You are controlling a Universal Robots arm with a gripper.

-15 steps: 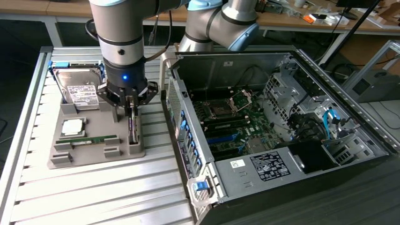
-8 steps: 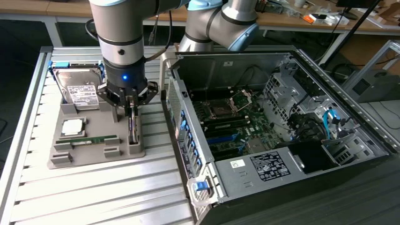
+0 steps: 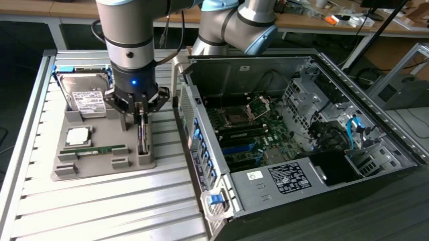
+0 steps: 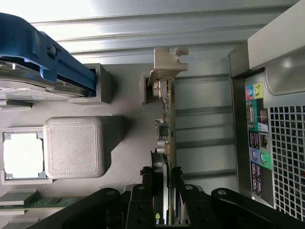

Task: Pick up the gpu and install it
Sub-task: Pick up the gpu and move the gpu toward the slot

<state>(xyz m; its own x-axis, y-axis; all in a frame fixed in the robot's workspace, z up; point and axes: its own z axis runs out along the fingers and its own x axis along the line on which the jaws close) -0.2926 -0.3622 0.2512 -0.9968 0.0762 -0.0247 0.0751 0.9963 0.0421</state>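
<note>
Metal first: seeing open PC case [image 3: 228, 75] on the exterior view's right, lying on slatted table [image 3: 107, 211]. Seeing grey tray [image 3: 100, 168] resting on those slats, carrying hard drive [image 3: 87, 95] at its far end. Holding gripper [image 3: 138, 123] low over the tray's case-side edge, clamping fingers [image 4: 145, 200] on both faces of gpu [image 4: 167, 114], standing on edge in its tray slot with the bracket end pointing away from the grip. Seeing processor [image 3: 77, 134] lying flat and memory stick [image 3: 94, 149] standing on edge nearby.
</note>
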